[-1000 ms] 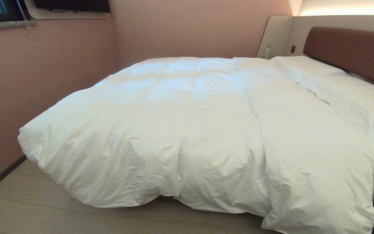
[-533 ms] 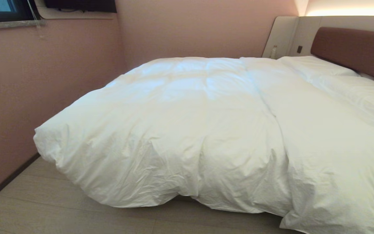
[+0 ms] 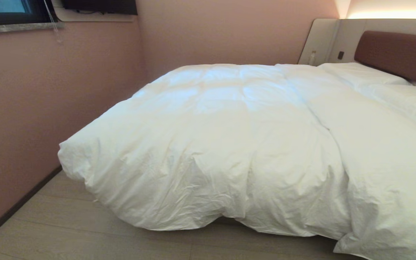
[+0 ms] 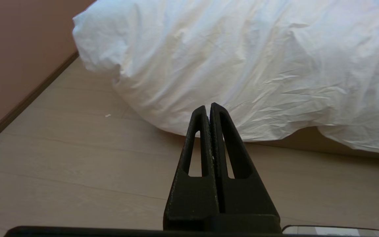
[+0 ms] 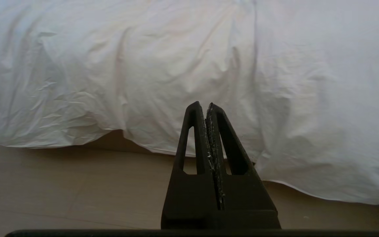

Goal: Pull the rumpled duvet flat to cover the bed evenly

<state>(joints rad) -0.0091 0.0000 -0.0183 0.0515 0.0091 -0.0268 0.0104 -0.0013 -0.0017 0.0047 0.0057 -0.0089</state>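
In the head view the room is small, with pink walls (image 3: 49, 94) on the left and at the back, and a pale wood-look floor (image 3: 67, 231) edged by a dark skirting. A window (image 3: 2, 9) with a stone sill sits high in the left wall, and a dark screen (image 3: 99, 5) hangs beside it. The bed (image 3: 395, 54) fills the middle and right, its brown headboard at the far right under a lit strip. The duvet (image 3: 229, 144) lies over it, puffy and creased, its near edge hanging down to the floor on the right but lifted in the middle, where a dark gap shows beneath. Its left corner bulges out over the floor, near the left wall. Two pillows (image 3: 367, 74) lie along the headboard. A small bottle (image 3: 313, 57) stands on the ledge at the back. Neither arm appears here.

In the left wrist view the left gripper (image 4: 208, 107) hangs over the floor, its black fingers pressed together and empty. It points at the duvet's hanging edge near the left corner, without touching it.

In the right wrist view the right gripper (image 5: 202, 105) is likewise closed tight on nothing, above the floor and short of the duvet's drooping edge. A strip of the tan bed base (image 5: 117, 140) shows under the lifted hem.
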